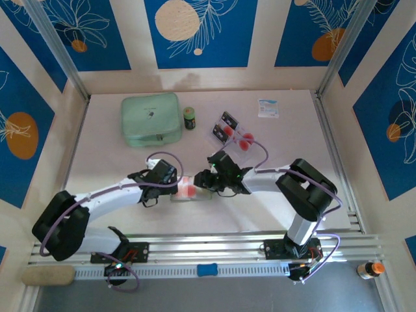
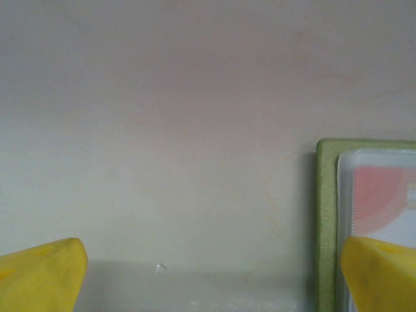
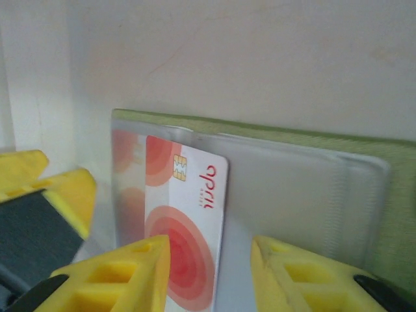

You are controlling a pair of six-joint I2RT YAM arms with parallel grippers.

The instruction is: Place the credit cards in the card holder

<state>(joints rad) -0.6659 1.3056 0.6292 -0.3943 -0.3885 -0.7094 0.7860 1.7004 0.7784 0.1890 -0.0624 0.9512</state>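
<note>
My right tool (image 3: 208,250) is slightly parted over the credit card (image 3: 188,214), half-sleeved in the card holder (image 3: 292,133) I think; left tool (image 2: 213,260) is wide, moving by the holder.

You find one readable word: red lettering, apparently "april", running sideways along white credit card (image 3: 195,208) lying in clear sleeve of card holder (image 3: 400,208). Tiny line beside it: too small to read. Marks on mint-green case (image 1: 151,118) and white packet (image 1: 268,108): illegible.

The left arm (image 1: 110,194) and right arm (image 1: 263,181) have white links, black joints and lilac cables. The fingers (image 3: 146,257) are yellow, apparently hollow-celled.
</note>
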